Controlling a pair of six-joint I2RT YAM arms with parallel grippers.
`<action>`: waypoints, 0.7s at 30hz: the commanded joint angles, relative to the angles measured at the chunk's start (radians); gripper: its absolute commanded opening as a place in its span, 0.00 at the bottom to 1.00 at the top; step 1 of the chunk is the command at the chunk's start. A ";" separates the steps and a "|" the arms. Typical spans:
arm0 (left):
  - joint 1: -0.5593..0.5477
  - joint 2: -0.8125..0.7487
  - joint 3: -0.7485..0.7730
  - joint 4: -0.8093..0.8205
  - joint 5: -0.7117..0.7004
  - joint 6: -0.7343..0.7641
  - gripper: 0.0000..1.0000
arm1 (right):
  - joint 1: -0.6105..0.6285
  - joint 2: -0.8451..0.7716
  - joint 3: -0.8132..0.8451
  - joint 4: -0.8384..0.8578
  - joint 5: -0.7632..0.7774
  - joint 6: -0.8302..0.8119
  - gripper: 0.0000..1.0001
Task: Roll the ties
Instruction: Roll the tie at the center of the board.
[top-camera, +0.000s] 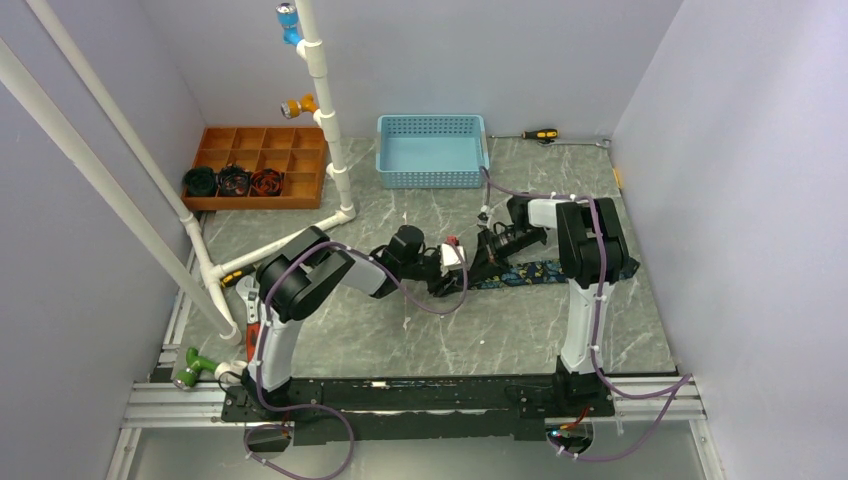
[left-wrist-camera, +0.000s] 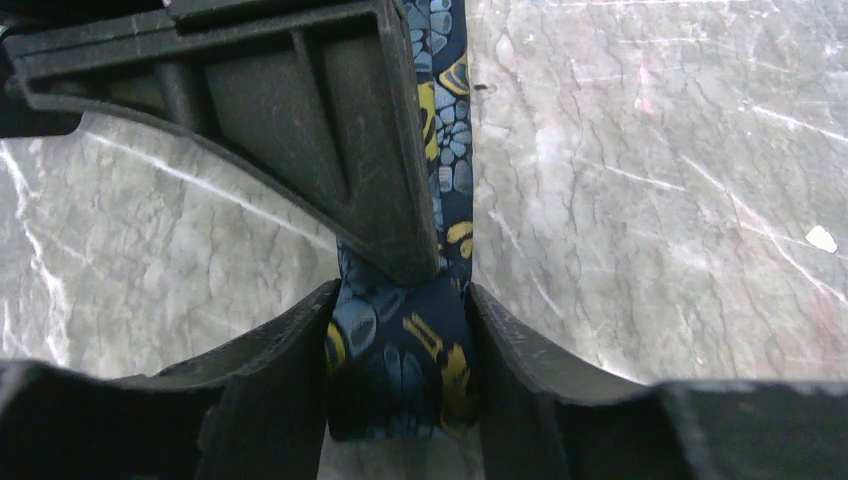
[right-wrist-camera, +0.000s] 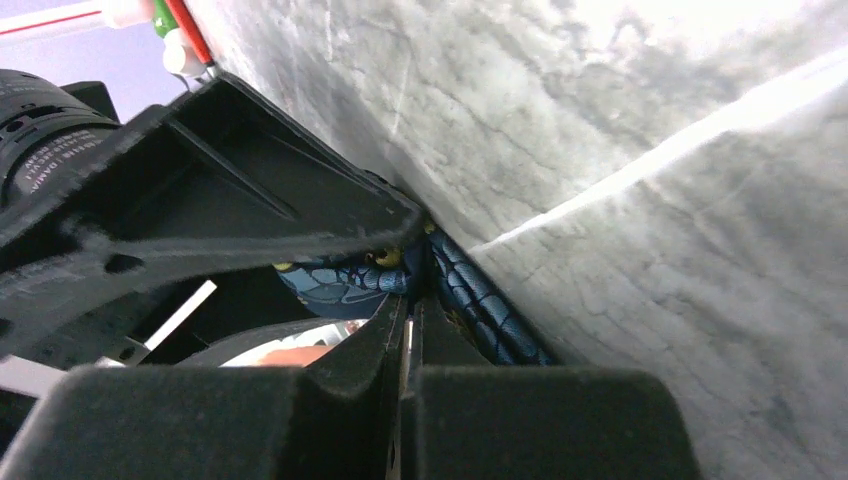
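Opening the left gripper around a folded end of the tie (left-wrist-camera: 400, 372), fingers (left-wrist-camera: 270, 385) about half open with the fabric between them. Meeting the same spot with the right gripper (right-wrist-camera: 408, 305), jaws drawn almost together and tips touching the tie; cannot tell whether any fabric sits between them. Lying flat on the marble table (top-camera: 400, 340), right of centre, with the free length of the tie running rightward from the two grippers, well apart from the blue basket (top-camera: 432, 150) at the back.
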 joint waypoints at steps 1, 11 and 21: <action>0.036 0.026 -0.114 -0.177 -0.021 0.013 0.59 | 0.002 0.054 0.012 0.079 0.247 -0.012 0.00; 0.074 0.073 -0.176 0.243 0.091 -0.079 0.72 | 0.016 0.107 0.048 0.025 0.434 -0.019 0.00; 0.004 0.281 -0.014 0.441 0.057 -0.231 0.56 | 0.043 0.123 0.051 0.019 0.516 -0.019 0.00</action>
